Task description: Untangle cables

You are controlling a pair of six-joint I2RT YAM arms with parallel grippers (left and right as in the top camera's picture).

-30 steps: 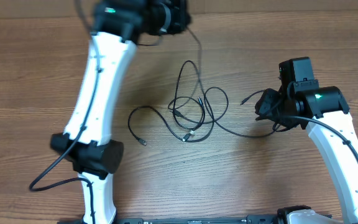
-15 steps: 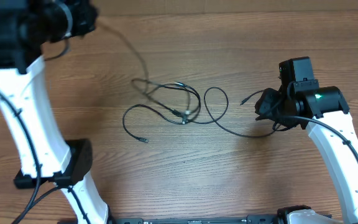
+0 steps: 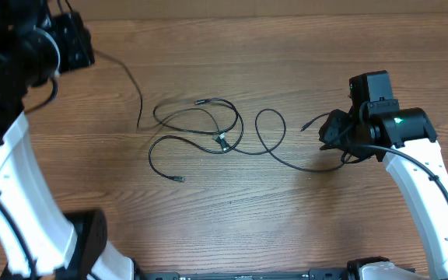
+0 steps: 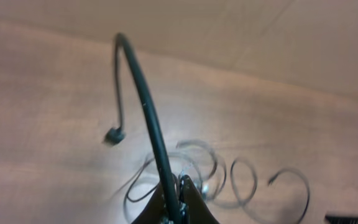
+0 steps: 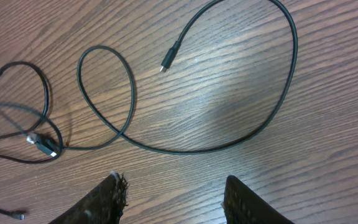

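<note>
Change: my left gripper, clamped on one cord, has swung far left, dragging it out of the cables.
Knot: flatter mid-table, probably still crossed.
Right gripper: half-spread, empty, over a loop.

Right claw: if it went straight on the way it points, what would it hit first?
Most likely the black cord curving across just ahead of the open right claw, lying on the wooden table; depth is unclear, so it might meet bare wood instead.
</note>
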